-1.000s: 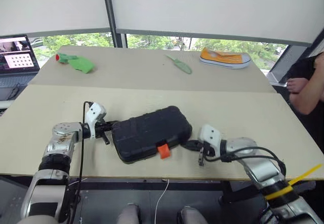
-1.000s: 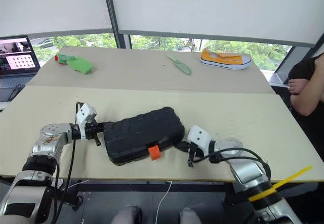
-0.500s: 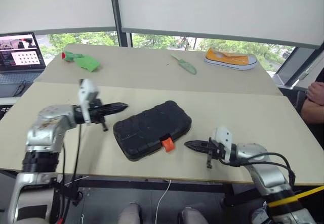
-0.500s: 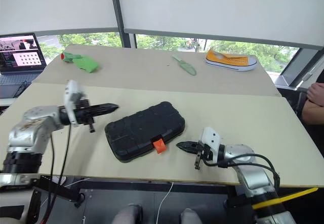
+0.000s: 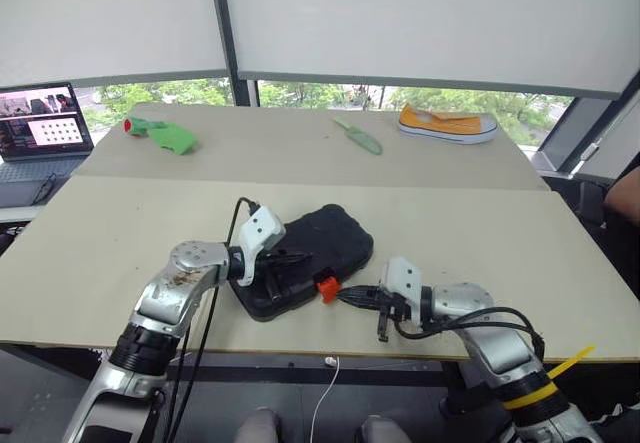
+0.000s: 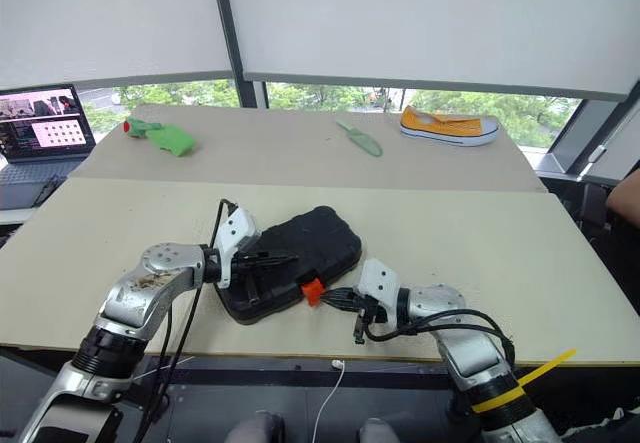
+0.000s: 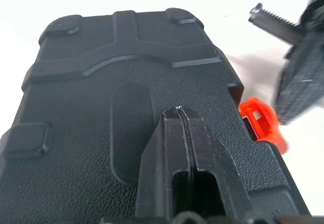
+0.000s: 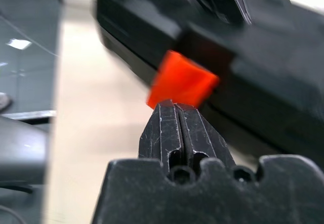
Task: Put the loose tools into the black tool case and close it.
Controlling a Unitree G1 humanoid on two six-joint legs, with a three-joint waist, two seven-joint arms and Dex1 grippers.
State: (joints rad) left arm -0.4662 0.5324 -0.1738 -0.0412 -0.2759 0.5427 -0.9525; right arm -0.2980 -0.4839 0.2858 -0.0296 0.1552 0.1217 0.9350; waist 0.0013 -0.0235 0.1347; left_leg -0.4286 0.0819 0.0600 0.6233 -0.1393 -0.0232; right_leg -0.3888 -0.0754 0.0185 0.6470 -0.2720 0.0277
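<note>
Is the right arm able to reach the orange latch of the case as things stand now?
Probably yes. The right gripper, jaws shut, points straight at the orange latch of the closed black case, with nothing between them.

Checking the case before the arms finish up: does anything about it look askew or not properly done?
The black plastic tool case is shut but lies skewed on the beige table, and its small orange latch sticks outward, seemingly unfastened. The shut right gripper points at the latch; the shut left gripper is over the lid.
</note>
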